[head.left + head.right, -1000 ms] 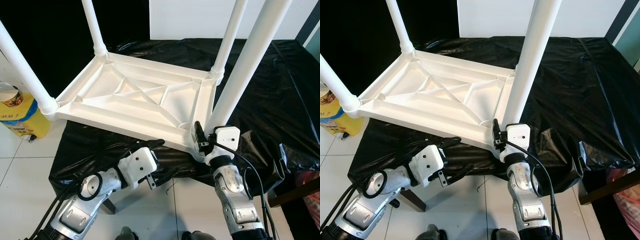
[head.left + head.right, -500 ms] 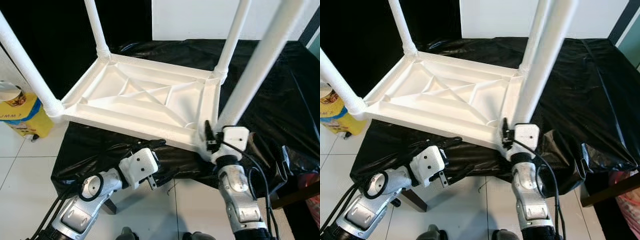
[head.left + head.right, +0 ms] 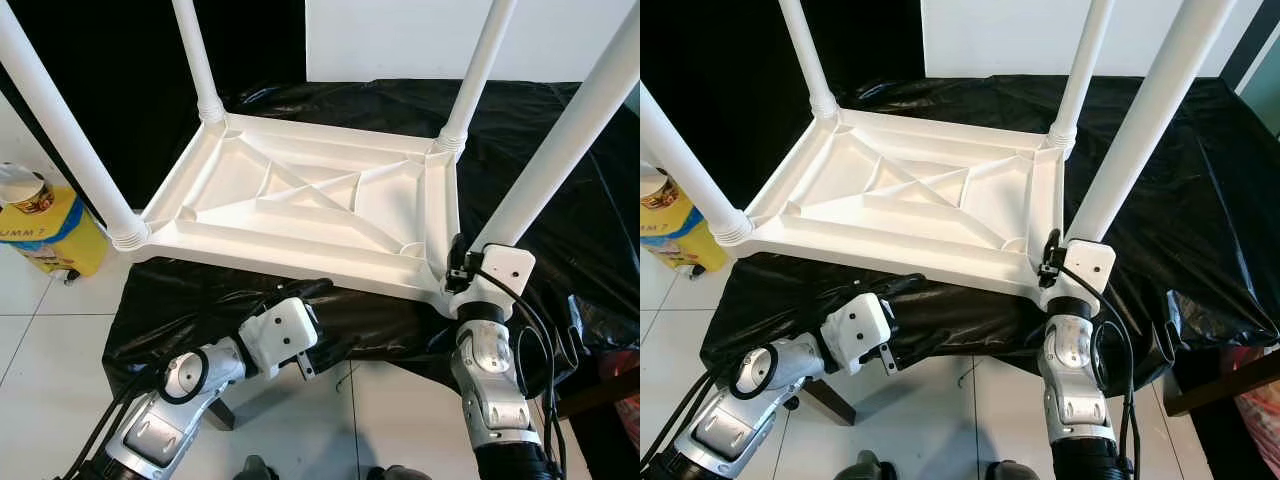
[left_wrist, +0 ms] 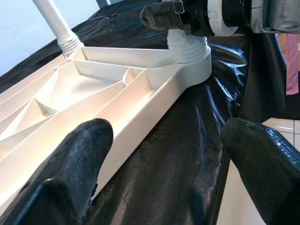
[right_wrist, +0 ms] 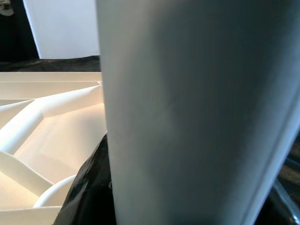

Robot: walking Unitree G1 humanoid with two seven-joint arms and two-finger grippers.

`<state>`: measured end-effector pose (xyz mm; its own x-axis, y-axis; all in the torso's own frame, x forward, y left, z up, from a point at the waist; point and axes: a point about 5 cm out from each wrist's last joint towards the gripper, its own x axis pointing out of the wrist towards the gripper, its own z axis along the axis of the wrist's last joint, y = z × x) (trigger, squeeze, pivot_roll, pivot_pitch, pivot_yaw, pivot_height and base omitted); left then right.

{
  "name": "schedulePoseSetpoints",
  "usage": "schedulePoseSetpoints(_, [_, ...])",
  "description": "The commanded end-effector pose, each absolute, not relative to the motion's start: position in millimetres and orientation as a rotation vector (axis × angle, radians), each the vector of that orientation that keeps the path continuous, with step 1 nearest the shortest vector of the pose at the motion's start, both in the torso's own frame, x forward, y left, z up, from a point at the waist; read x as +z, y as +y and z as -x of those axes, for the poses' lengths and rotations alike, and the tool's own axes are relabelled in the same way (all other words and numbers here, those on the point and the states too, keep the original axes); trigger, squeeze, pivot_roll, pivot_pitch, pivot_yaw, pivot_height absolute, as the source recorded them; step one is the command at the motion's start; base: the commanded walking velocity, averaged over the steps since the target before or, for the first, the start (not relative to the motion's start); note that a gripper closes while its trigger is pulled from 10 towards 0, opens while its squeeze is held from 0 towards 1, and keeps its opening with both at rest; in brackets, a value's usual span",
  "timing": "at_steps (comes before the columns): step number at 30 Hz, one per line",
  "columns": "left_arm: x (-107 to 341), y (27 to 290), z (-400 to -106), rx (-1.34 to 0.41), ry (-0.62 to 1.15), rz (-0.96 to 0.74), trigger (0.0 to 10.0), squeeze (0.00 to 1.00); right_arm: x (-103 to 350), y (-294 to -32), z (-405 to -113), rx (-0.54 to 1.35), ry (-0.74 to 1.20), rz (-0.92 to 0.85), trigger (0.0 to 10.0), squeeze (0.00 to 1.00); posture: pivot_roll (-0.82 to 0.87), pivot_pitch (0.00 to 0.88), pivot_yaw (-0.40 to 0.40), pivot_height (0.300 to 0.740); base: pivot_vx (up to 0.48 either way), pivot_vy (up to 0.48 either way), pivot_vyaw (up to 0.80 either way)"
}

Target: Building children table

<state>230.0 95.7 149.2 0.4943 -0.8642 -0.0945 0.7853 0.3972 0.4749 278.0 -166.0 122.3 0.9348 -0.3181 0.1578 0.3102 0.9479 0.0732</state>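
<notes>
Head views, table: the white plastic children's table (image 3: 320, 215) lies upside down on a surface draped in black plastic sheeting (image 3: 560, 200), ribbed underside up. I count three legs seated in corner sockets, plus a fourth leg (image 3: 560, 150) at the near right corner.
Head views, right gripper: my right gripper (image 3: 462, 268) sits at the base of that fourth leg, at its socket. Its fingers are visible just left of the wrist housing here.
Head views, left gripper: my left gripper (image 3: 902, 290) hovers open in front of the near edge of the table, above the sheeting.
Left wrist view: both black fingers (image 4: 79, 159) stand wide apart, neither touching the table frame (image 4: 140, 101), nothing between them. Ahead I see the ribbed collar of the fourth leg in its corner socket (image 4: 190, 51).
Right wrist view: the white leg (image 5: 187, 112) fills the frame at close range, with a dark finger (image 5: 89, 192) pressed beside it. I judge the grip closed on the leg.
Risk: my guess is the leg is not fully home. It leans outward, so pushing could cross the thread or pop it out. The table may slide on the slick sheeting, since the left gripper doesn't brace it.
Surroundings: a yellow container (image 3: 45, 225) stands on the tiled floor (image 3: 40, 320) to the left, well clear. Folds of sheeting near the right corner could snag.
</notes>
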Motion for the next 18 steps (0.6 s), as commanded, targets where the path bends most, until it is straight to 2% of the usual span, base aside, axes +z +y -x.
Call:
schedulePoseSetpoints(1, [146.5, 94.9, -229.6, -1.088, -0.170, -0.514, 10.0, 0.00, 82.0, -184.4, -264.0, -0.432, 0.024, -0.050, 10.0, 0.00, -0.01, 0.098, 0.007, 0.740, 0.000, 0.000, 0.00])
schedulePoseSetpoints(5, [146.9, 94.9, -230.3, -1.088, -0.173, -0.516, 10.0, 0.00, 83.3, -181.1, -264.0, -0.406, 0.010, -0.069, 10.0, 0.00, -0.01, 0.096, 0.007, 0.740, 0.000, 0.000, 0.00])
schedulePoseSetpoints(7, [147.2, 93.7, -230.2, -1.090, -0.176, -0.515, 10.0, 0.00, 87.4, -180.7, -264.4, -0.389, -0.025, -0.075, 10.0, 0.77, -0.01, 0.095, 0.007, 0.740, 0.000, 0.000, 0.00])
schedulePoseSetpoints(8, [147.2, 93.7, -230.2, -1.090, -0.176, -0.515, 10.0, 0.00, 87.4, -180.7, -264.4, -0.389, -0.025, -0.075, 10.0, 0.77, -0.01, 0.095, 0.007, 0.740, 0.000, 0.000, 0.00])
schedulePoseSetpoints(9, [147.2, 93.1, -230.1, -1.091, -0.178, -0.515, 10.0, 0.00, 89.8, -180.5, -264.5, -0.383, -0.044, -0.077, 10.0, 1.00, -0.01, 0.095, 0.006, 0.740, 0.000, 0.000, 0.00])
schedulePoseSetpoints(18, [147.6, 91.2, -230.2, -1.088, -0.188, -0.510, 10.0, 0.00, 102.7, -183.0, -268.4, -0.269, -0.132, -0.048, 10.0, 1.00, -0.01, 0.095, -0.001, 0.740, 0.000, 0.000, 0.00])
